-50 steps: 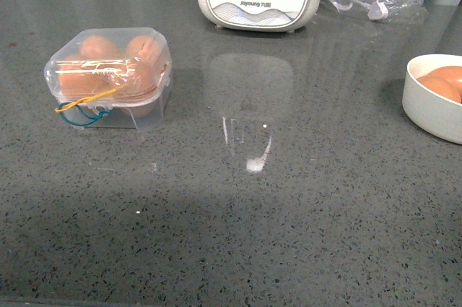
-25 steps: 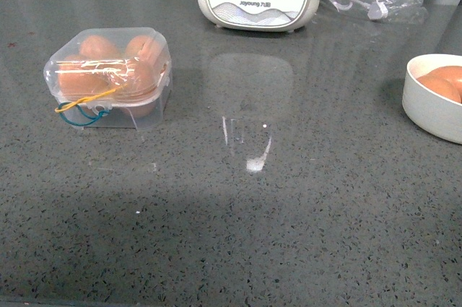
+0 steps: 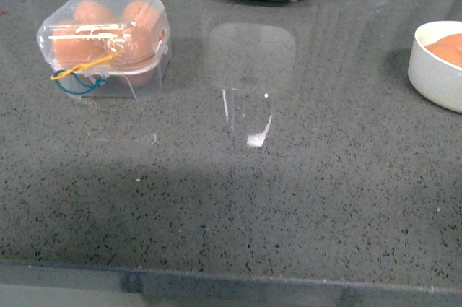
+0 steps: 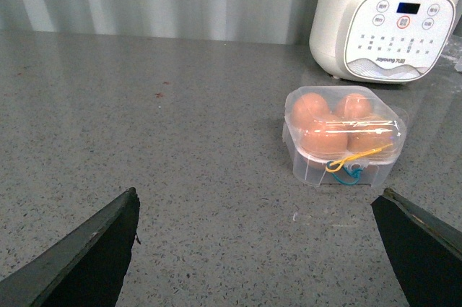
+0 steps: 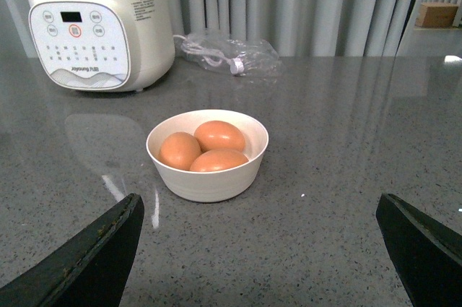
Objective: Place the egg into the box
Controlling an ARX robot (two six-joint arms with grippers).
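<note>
Step in hand: judged near the finish or between cycles. The box (image 3: pixel 105 43) stands shut on the grey counter (image 3: pixel 238 199), its lid down over the eggs, and no arm is near it.
Left gripper (image 4: pixel 260 249): wide open, holding nothing; only the two dark finger tips show at the edges of its wrist view, well back from the box.
Right gripper (image 5: pixel 260 249): also spread wide and empty, on the side of the bowl (image 5: pixel 207 154) away from the cooker.
Box contents: four orange-brown eggs seem to fill the slots, though the creased clear lid blurs the count. A yellow band and a blue band (image 4: pixel 349 168) hang at its front edge.
Bowl contents: three more eggs, lying against one another; the nearest egg (image 5: pixel 219 160) sits at the front rim.
Landmark: the white cooker (image 5: pixel 97 25) stands at the back of the counter. The box is in front of it on the robot's left, the bowl in front on the right, box and bowl well apart.
Next move: if another egg must go in, the lid has to be opened first and a slot found free; none looks free.
Other: a crumpled clear bag (image 5: pixel 227 53) lies just beside the cooker.
</note>
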